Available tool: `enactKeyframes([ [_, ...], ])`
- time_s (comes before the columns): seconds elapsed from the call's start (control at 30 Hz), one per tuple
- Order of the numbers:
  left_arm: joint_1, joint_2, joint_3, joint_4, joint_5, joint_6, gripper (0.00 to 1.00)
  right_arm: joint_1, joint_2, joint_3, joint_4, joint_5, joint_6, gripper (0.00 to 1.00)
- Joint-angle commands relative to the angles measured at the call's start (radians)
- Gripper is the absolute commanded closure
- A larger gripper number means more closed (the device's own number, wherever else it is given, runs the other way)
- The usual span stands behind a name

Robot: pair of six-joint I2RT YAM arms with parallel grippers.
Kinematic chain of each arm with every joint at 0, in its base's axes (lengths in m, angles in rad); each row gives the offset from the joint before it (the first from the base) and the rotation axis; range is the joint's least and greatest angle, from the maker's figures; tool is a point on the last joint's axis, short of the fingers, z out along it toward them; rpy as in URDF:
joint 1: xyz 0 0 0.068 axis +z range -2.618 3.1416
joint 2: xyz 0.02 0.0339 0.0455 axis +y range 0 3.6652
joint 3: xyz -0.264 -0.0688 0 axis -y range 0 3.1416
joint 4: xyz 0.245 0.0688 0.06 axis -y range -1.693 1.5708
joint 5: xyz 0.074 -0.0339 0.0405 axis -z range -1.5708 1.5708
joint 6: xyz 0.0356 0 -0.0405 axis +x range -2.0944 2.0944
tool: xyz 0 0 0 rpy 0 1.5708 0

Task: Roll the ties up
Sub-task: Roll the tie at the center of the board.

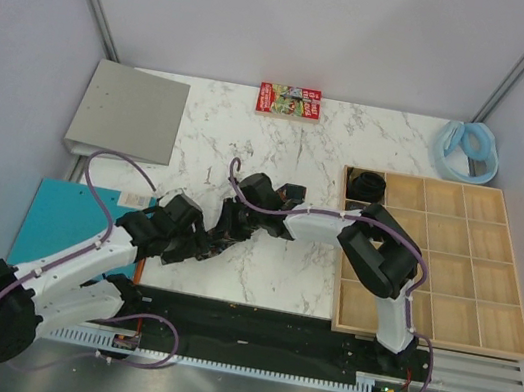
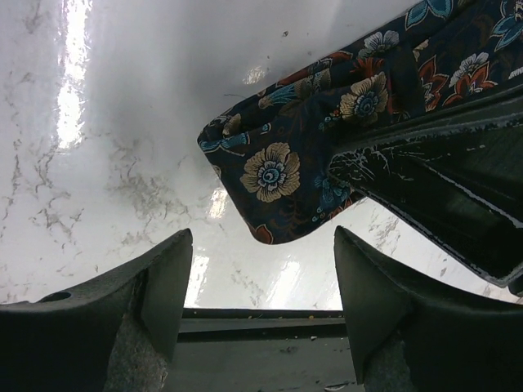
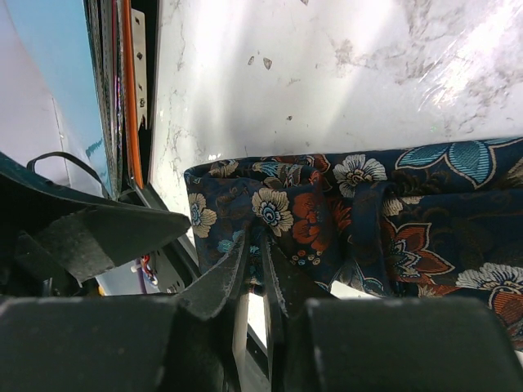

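Pinching the tie point(image 3: 368, 220) at its near edge, the R gripper point(image 3: 255, 265) has its two black fingers almost shut, w/ only the thin cloth between them, low in the middle of the R wrist view. The tie is soft dark cloth w/ cream, orange & blue flowers. It lies as a wide band across that view on the shiny white marble table point(image 3: 327, 73). The L gripper point(image 2: 261, 245) is wide open & holds nothing. Its chunky black fingers sit at the bottom of the L wrist view, w/ the rounded tie end just above the gap. A 2nd tie point(image 1: 368, 184), rolled into a small dark coil, sits in the top left square of the wooden tray point(image 1: 420, 338) at the right of the top view. Red flat box point(image 1: 288, 100) at top centre, pale blue ring point(image 1: 468, 151) top right, flat grey board point(image 1: 130, 112) top left.
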Motion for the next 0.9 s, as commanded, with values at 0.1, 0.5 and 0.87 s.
enactKeyframes([
  [0.1,0.008,0.037,-0.035,0.135,0.001,-0.053,0.24,-0.016,0.021,-0.039,-0.064,0.06,-0.032,0.82],
  [0.5,0.027,0.095,-0.118,0.229,0.005,-0.055,0.26,-0.018,0.04,-0.034,-0.062,0.05,-0.032,0.82],
  [0.87,0.027,0.108,-0.097,0.226,0.008,-0.018,0.38,-0.018,0.044,-0.039,-0.058,0.049,-0.024,0.83],
])
